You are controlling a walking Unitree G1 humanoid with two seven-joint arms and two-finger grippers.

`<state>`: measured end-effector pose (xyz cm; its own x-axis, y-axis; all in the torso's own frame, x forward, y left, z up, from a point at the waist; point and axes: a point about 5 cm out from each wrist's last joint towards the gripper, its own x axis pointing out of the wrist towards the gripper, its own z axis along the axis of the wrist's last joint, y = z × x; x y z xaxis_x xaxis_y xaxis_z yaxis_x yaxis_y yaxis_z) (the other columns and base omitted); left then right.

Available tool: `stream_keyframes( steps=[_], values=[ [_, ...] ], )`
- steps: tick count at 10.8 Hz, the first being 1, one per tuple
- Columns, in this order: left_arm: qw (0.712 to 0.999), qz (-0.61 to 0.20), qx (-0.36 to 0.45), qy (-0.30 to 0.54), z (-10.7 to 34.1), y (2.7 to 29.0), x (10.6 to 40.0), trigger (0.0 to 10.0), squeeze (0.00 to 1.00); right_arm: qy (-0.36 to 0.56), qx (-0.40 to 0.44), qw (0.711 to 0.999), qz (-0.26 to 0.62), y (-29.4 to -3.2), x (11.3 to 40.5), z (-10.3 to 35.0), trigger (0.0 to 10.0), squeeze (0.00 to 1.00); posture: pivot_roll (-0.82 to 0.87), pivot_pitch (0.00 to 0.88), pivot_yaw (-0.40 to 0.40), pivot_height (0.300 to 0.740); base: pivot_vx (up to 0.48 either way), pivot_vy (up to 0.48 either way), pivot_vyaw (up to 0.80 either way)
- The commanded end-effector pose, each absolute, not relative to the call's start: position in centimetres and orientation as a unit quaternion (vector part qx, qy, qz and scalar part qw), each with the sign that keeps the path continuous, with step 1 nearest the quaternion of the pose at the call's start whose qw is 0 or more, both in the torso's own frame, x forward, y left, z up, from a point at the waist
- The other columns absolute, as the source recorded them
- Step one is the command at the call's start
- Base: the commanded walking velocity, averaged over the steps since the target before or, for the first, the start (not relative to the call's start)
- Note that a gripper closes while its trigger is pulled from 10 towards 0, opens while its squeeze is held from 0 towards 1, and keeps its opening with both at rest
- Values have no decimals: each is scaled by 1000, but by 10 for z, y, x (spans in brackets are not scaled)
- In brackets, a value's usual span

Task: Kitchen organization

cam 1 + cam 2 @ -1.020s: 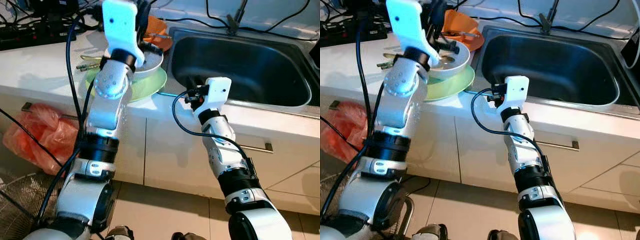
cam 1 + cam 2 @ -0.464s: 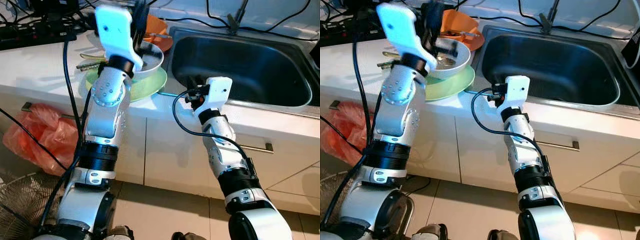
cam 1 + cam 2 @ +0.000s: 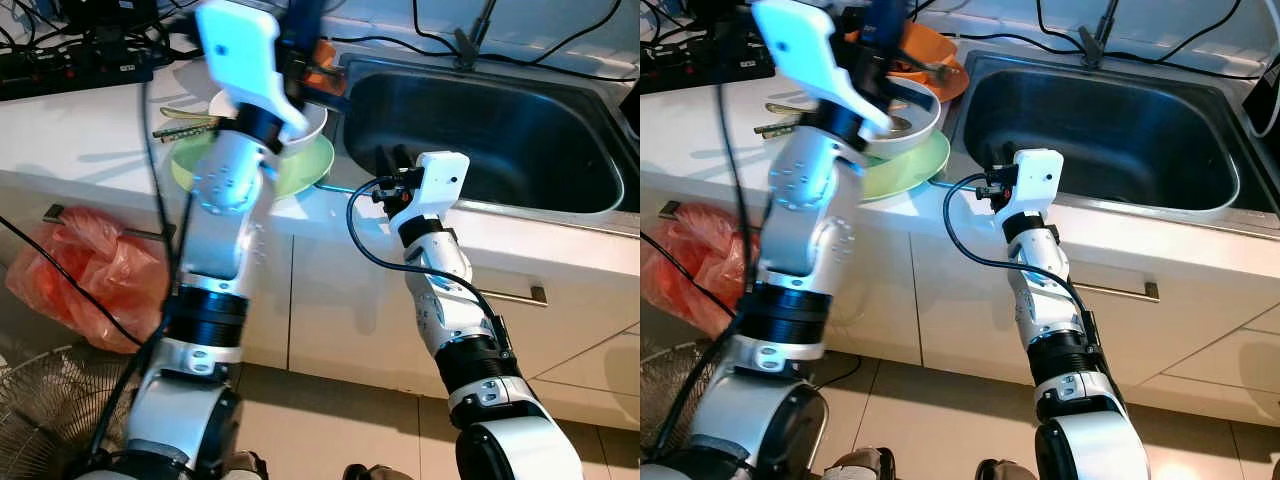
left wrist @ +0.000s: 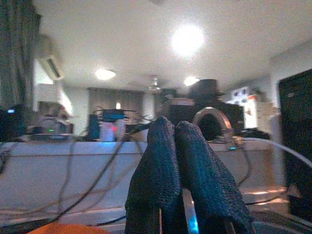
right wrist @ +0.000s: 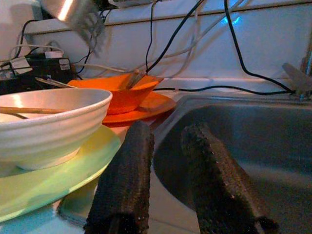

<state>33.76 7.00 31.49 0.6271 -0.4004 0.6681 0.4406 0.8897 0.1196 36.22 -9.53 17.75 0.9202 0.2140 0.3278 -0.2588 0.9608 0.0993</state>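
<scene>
left gripper (image 4: 181, 161) pressed together, shifted toward sink (image 3: 500, 140); right gripper (image 5: 168, 161) apart, unmoved

1 white bowl (image 5: 46, 124), 1 orange bowl (image 5: 119, 90), 2 plates, 1 sink (image 3: 500, 140)

Glossy ribbed white bowl (image 5: 46, 124), brushed steel sink (image 3: 490, 130).

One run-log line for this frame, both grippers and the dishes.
left gripper: shut, raised over white bowl | right gripper: open, at sink front edge | white bowl on green plate | orange bowl behind
</scene>
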Motion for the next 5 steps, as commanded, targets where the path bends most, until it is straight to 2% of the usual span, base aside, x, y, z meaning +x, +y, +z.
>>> stream_keyframes(
  steps=[1,4,5],
  values=[
    [895,-257,-33,-363,316,61,335,10000,0,-182,75,974,115,-99,363,188,10000,0,62,82,-45,740,0,0,0],
    [889,-280,-89,-350,316,56,337,10000,0,-188,78,972,115,-98,362,190,10000,0,62,84,-41,740,0,0,0],
    [890,-282,-91,-347,314,55,337,10000,0,-190,80,972,117,-97,362,191,10000,31,60,87,-40,740,0,0,0]
  ],
)
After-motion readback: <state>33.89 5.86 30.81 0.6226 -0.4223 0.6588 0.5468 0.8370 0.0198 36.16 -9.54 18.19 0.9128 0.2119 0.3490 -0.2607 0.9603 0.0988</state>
